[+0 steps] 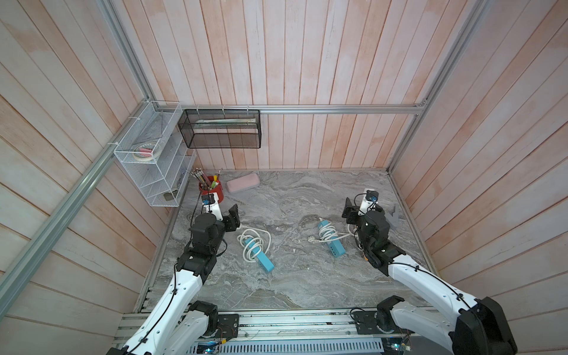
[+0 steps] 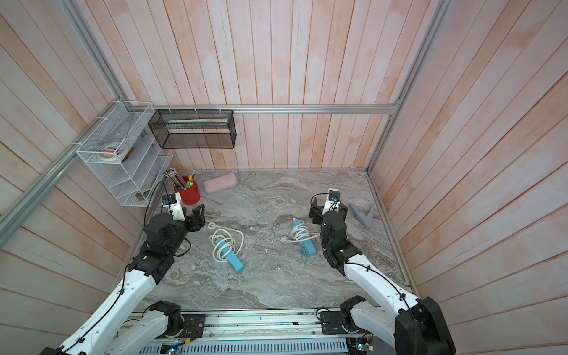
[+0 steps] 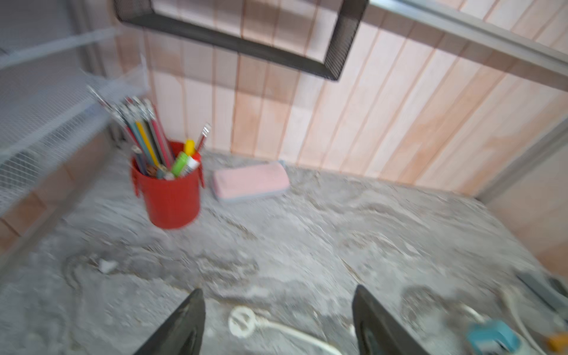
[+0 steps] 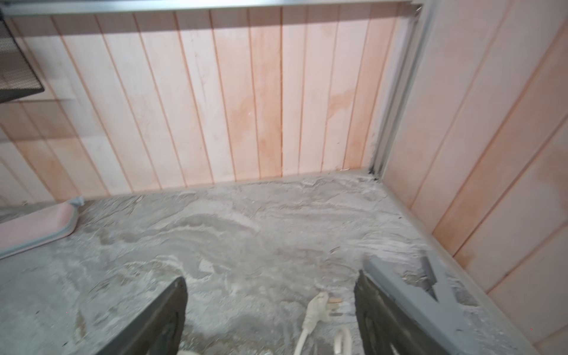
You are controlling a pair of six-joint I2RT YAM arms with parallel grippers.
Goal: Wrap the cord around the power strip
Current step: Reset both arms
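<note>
Left wrist view shows my left pincer (image 3: 278, 290) with its two black fingers spread wide and nothing between them. On the table under it lies a round white plug (image 3: 242, 319). This picture is blurry. In the right wrist view my right pincer (image 4: 270, 276) is spread wide too and holds nothing. A flat white plug (image 4: 318, 307) lies under it.

Both top views show two strips. The left blue plastic power strip (image 1: 264, 262) lies near my left arm. Its loose white cord (image 1: 257, 246) sits in big floppy loops over and beside the strip's far half. The right blue plastic power strip (image 1: 337, 249) lies near my right arm, and its wound white cord (image 1: 327, 232) is wrapped snugly around its far half.

Any writing is too small for me to read.

The grey marble-look table top (image 1: 292, 285) has pale pink wooden plank walls (image 1: 307, 61) on three sides, with silver metal rails (image 1: 338, 109) on them. At the far left are a white wire rack (image 1: 153, 172), a black mesh basket (image 1: 221, 129), a round red cup of pencils (image 2: 190, 193) and a flat pink case (image 1: 242, 183). At the far right lies a grey V-shaped piece (image 2: 364, 216).
</note>
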